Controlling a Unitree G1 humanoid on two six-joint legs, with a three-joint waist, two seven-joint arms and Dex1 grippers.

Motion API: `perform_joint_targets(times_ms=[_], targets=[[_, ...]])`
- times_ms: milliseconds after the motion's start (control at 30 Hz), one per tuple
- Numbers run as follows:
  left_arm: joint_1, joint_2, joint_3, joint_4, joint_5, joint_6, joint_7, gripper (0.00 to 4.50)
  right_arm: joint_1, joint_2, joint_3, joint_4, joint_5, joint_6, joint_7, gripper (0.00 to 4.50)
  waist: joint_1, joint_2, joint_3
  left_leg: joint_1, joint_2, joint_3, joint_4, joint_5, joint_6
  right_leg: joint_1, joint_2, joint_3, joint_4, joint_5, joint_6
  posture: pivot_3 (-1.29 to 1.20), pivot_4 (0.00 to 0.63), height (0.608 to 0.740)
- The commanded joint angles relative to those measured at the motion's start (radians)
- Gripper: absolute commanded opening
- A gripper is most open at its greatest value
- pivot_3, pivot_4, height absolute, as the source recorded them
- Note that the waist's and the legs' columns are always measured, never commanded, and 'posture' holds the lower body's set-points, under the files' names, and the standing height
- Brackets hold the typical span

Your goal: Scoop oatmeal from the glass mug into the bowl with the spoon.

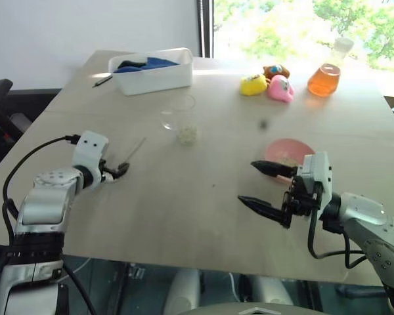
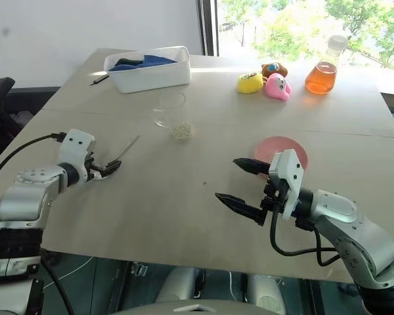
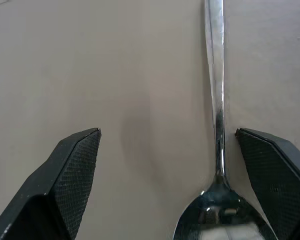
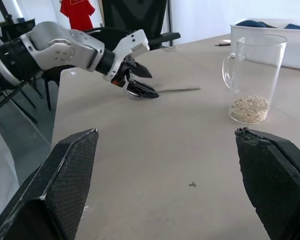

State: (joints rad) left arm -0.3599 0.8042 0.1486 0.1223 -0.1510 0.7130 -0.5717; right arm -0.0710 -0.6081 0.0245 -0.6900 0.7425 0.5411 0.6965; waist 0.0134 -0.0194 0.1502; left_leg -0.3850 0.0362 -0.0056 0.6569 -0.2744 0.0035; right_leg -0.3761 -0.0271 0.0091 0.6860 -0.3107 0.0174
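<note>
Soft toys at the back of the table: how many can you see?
3, huddled together near the flask: a yellow toy, a pink toy beside it, and a brown toy behind them, partly hidden.

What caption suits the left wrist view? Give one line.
Open left gripper straddling the spoon lying on the table.

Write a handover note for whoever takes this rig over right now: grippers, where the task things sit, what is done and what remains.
Left gripper: open, low over the table, fingers either side of the spoon, not closed on it.
Right gripper: open, empty, raised in front of the bowl.
Glass mug: upright on the table in front of the white tub, oatmeal in its bottom.
Spoon lies flat on the table, its bowl end toward the left gripper.
Done: left gripper lined up on the spoon.
Left: grasp the spoon, scoop from the mug, tip into the bowl.
</note>
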Motion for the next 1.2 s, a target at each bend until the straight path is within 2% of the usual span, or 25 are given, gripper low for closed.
perform_joint_targets(times_ms=[33,200,233,267,300,367,433,533,667,800,933,1067,1200], targets=[[-0.026,0.031,-0.060,0.048,0.017,-0.049,-0.086,4.50,0.004,0.001,-0.008,-0.026,-0.009,-0.021,0.006,4.43,-0.001,0.000,0.000,0.000,0.000,0.000,0.001,0.000,0.000,0.000,0.001,0.000,0.001,0.000,0.000,0.00,0.150,0.740],[-0.017,0.046,-0.089,0.035,-0.007,0.015,-0.167,4.50,0.017,0.013,-0.013,-0.044,-0.017,-0.021,-0.016,4.43,-0.001,0.000,0.000,0.000,0.000,0.001,0.003,0.000,0.000,0.000,0.002,0.001,0.002,0.000,0.000,0.00,0.150,0.740],[-0.006,0.045,-0.082,0.022,-0.016,0.051,-0.169,3.97,0.019,0.016,-0.014,-0.049,-0.017,-0.019,-0.023,4.50,-0.003,0.000,0.000,0.000,0.000,0.001,0.003,0.000,0.000,0.000,0.002,0.001,0.003,0.000,0.000,0.00,0.150,0.740],[0.004,0.036,-0.060,0.009,-0.034,0.100,-0.162,3.74,0.023,0.018,-0.017,-0.054,-0.015,-0.017,-0.030,4.50,-0.003,0.000,0.000,0.000,0.000,0.001,0.004,0.000,0.000,0.000,0.002,0.001,0.003,0.000,0.000,0.00,0.150,0.740],[0.012,0.028,-0.040,-0.002,-0.051,0.140,-0.153,3.22,0.027,0.020,-0.020,-0.058,-0.013,-0.015,-0.037,4.50,-0.005,0.000,0.000,0.000,0.000,0.001,0.004,0.000,0.000,0.000,0.001,0.002,0.003,0.000,0.000,0.00,0.150,0.740],[0.035,0.018,0.000,-0.020,-0.071,0.205,-0.124,2.49,0.039,0.027,-0.030,-0.057,-0.009,-0.011,-0.054,4.50,-0.008,0.000,0.000,0.000,0.000,0.001,0.005,0.000,0.000,0.000,0.000,0.002,0.004,0.000,0.000,0.00,0.150,0.740],[0.062,0.007,0.030,-0.018,-0.070,0.234,-0.084,1.47,0.046,0.024,-0.036,-0.047,-0.021,-0.019,-0.055,4.50,-0.020,0.000,0.000,0.000,0.000,0.002,0.006,0.000,0.000,0.000,0.000,0.003,0.006,0.000,0.000,0.00,0.150,0.740],[0.082,-0.014,0.088,0.020,-0.084,0.239,-0.046,0.18,0.050,0.026,-0.046,-0.034,-0.023,-0.024,-0.055,4.50,-0.034,0.001,0.000,0.003,0.001,0.003,0.006,0.000,0.000,0.000,0.000,0.005,0.009,0.000,0.000,0.00,0.150,0.740],[0.085,-0.007,0.096,0.142,-0.064,0.129,-0.041,0.06,0.028,0.040,-0.034,-0.021,-0.031,-0.021,-0.058,4.50,-0.043,0.003,-0.001,0.007,0.002,0.003,0.006,0.000,0.000,0.001,0.002,0.006,0.011,0.000,0.000,0.00,0.150,0.740],[0.093,-0.013,0.079,0.148,-0.073,0.046,-0.070,0.06,0.015,0.045,-0.029,-0.005,-0.043,-0.026,-0.046,4.50,-0.048,0.011,-0.006,0.008,0.002,0.003,0.006,0.000,0.000,0.001,0.003,0.006,0.012,0.000,0.000,0.00,0.150,0.740],[0.116,-0.085,0.160,0.107,-0.061,-0.265,0.016,0.06,0.013,0.044,-0.034,0.002,-0.048,-0.030,-0.039,4.50,-0.043,0.011,-0.006,0.007,0.002,0.003,0.006,0.000,0.000,0.001,0.002,0.006,0.011,0.000,0.000,0.00,0.150,0.740],[0.305,-0.249,0.265,-0.125,-0.176,-0.374,0.026,0.06,0.014,0.046,-0.040,0.006,-0.046,-0.031,-0.038,4.50,-0.038,0.008,-0.005,0.004,0.002,0.003,0.006,0.000,0.000,0.000,0.000,0.006,0.009,0.000,0.000,0.00,0.150,0.740],[0.530,-0.362,0.272,-0.403,-0.221,-0.476,0.012,0.06,-0.004,-0.052,-0.018,0.030,-0.091,0.050,-0.022,4.50,-0.030,0.005,-0.004,-0.001,0.000,0.005,0.007,-0.001,0.001,-0.002,-0.007,0.006,0.004,0.000,0.001,0.00,0.150,0.740]])
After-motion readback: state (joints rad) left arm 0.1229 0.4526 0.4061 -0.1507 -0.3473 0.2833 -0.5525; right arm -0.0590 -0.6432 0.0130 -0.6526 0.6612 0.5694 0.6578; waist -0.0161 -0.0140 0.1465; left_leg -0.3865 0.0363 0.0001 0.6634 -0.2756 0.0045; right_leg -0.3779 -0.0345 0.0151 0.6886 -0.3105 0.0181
